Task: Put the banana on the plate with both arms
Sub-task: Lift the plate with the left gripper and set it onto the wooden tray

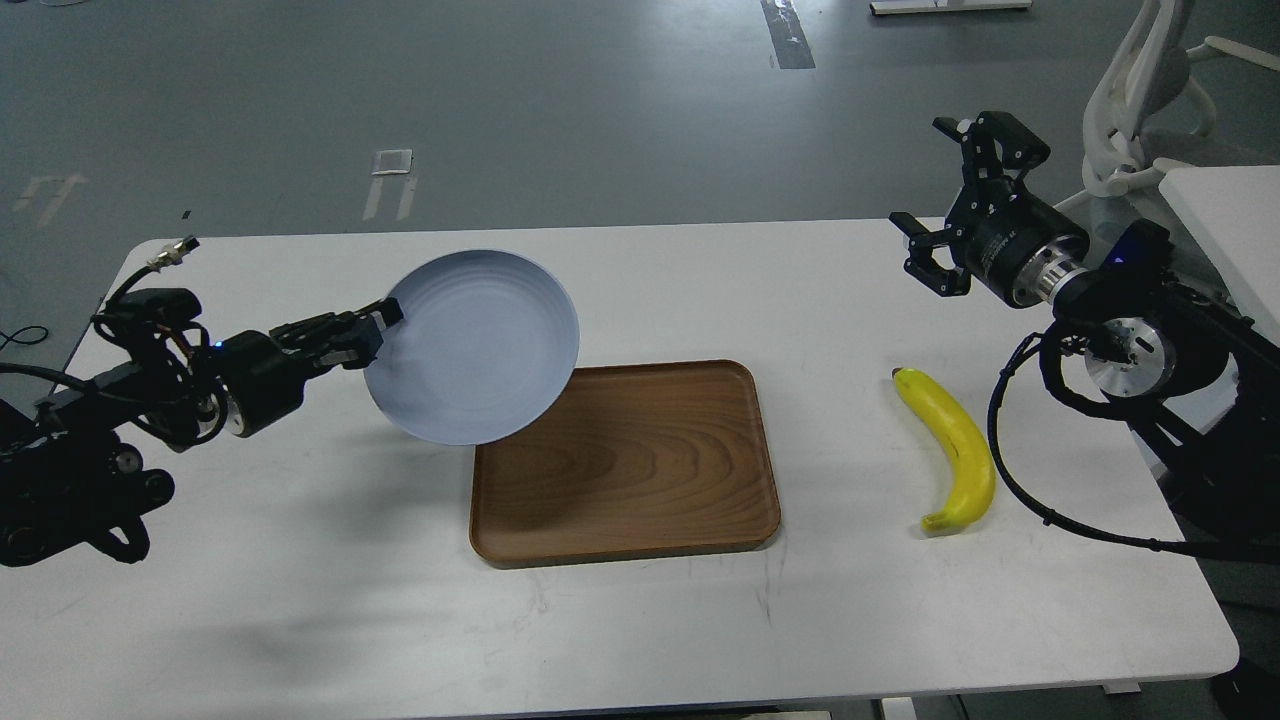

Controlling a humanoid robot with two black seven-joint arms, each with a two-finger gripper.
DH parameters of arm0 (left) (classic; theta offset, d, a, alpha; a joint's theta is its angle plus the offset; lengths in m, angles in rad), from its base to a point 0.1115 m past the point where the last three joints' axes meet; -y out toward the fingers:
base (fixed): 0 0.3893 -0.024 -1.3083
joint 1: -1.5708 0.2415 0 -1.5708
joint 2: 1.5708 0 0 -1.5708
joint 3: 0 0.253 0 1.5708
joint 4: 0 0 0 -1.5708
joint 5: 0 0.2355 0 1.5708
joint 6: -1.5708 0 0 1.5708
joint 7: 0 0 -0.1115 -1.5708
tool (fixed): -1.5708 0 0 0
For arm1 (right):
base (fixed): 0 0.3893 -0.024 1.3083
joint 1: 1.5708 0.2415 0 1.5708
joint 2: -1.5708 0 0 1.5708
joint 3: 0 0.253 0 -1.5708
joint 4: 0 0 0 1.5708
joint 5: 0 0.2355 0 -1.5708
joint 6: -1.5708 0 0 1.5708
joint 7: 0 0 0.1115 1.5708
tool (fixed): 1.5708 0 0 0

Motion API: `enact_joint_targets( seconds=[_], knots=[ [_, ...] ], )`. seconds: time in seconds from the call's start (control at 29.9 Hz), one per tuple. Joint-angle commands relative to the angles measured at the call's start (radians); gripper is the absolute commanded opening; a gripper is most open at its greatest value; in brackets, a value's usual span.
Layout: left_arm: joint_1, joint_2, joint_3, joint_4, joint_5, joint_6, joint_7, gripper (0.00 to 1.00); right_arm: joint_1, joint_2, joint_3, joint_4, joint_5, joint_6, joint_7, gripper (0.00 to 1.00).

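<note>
My left gripper (378,330) is shut on the left rim of the pale blue-grey plate (475,345). It holds the plate up in the air, tilted towards me, over the left far corner of the wooden tray. The yellow banana (950,447) lies on the white table to the right of the tray, dark stem tip pointing away from me. My right gripper (935,200) is open and empty, raised above the table's far right edge, well beyond the banana.
A rectangular brown wood-grain tray (640,480) lies in the middle of the white table (300,600). A white office chair (1140,110) and another white tabletop (1230,230) stand at the far right.
</note>
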Motion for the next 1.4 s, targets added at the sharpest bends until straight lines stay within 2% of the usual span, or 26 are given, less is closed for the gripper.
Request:
enact_joint_targets(
  seconds=[0.0,0.23,0.4,0.94,1.14,1.17,1.2,1.27,1.37],
  knots=[
    [-0.013,-0.102,0.016,0.024,0.004,-0.017,0.0,0.0,0.0,-0.004,0.01,-0.001,0.0,0.0,0.0,1.0],
    [-0.022,-0.265,0.025,0.162,0.013,-0.075,0.0,0.0,0.006,-0.02,0.008,-0.001,0.002,0.002,0.0,1.0],
    [-0.033,-0.372,0.122,0.276,0.024,-0.074,0.0,0.0,0.012,-0.02,0.007,-0.001,0.002,0.0,0.0,1.0],
    [-0.01,-0.394,0.133,0.282,0.021,-0.072,0.0,0.0,0.011,-0.023,0.005,-0.001,0.002,0.0,0.0,1.0],
    [-0.016,-0.441,0.131,0.282,0.019,-0.071,0.0,0.0,0.011,-0.024,0.008,-0.001,0.002,-0.003,0.0,1.0],
    [-0.016,-0.441,0.131,0.282,0.019,-0.071,0.0,0.07,0.011,-0.026,0.008,-0.001,0.002,-0.003,0.0,1.0],
    [-0.016,-0.441,0.131,0.282,0.019,-0.071,0.0,0.21,0.012,-0.027,0.008,-0.001,0.002,-0.003,0.0,1.0],
    [-0.014,-0.441,0.128,0.28,0.019,-0.069,0.0,0.86,0.011,-0.04,0.01,-0.001,0.003,-0.003,0.0,1.0],
    [-0.016,-0.437,0.12,0.28,0.008,-0.069,0.0,0.89,0.012,-0.049,0.01,0.002,0.005,-0.003,0.0,1.0]
  ],
)
